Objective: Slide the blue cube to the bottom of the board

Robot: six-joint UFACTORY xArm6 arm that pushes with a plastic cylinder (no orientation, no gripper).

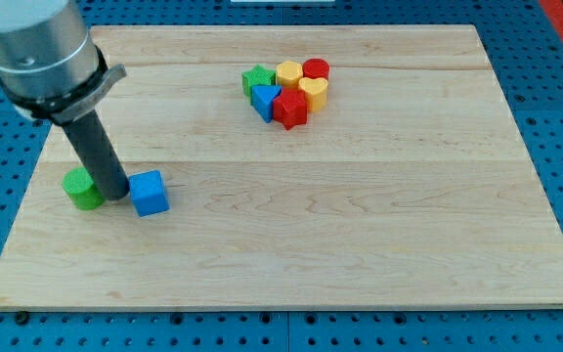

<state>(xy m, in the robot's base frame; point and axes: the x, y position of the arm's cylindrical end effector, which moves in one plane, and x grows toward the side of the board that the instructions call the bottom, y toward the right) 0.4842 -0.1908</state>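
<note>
The blue cube lies on the wooden board at the view's left, a little below the middle height. My tip rests on the board between the blue cube and a green cylinder, close against the cube's left side. The dark rod rises from there up and to the view's left into the grey arm body.
A tight cluster sits near the view's top centre: a green block, a yellow block, a red cylinder, a yellow heart-like block, a blue triangular block and a red block.
</note>
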